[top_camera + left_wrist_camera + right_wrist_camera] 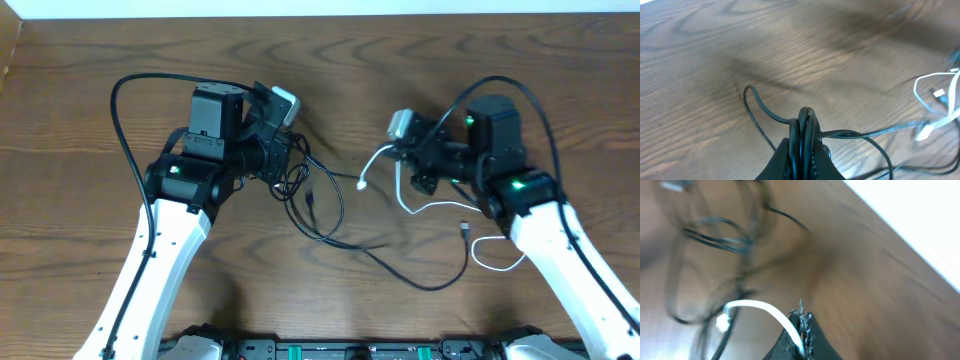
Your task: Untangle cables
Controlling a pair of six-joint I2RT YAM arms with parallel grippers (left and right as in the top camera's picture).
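Left hand (804, 134) clamps black cable (840, 133), right (802, 319) white cable (760, 304)

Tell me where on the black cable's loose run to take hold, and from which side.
Grip the black cable on the single strand curving across the bare table, past the bunched loops at the left gripper and short of the white cable. Come straight down from above, jaws either side of it: there it lies flat and alone, nothing crossing it.

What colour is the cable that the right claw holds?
White. The white cable shows best in the right wrist view, pinched in the right claw.
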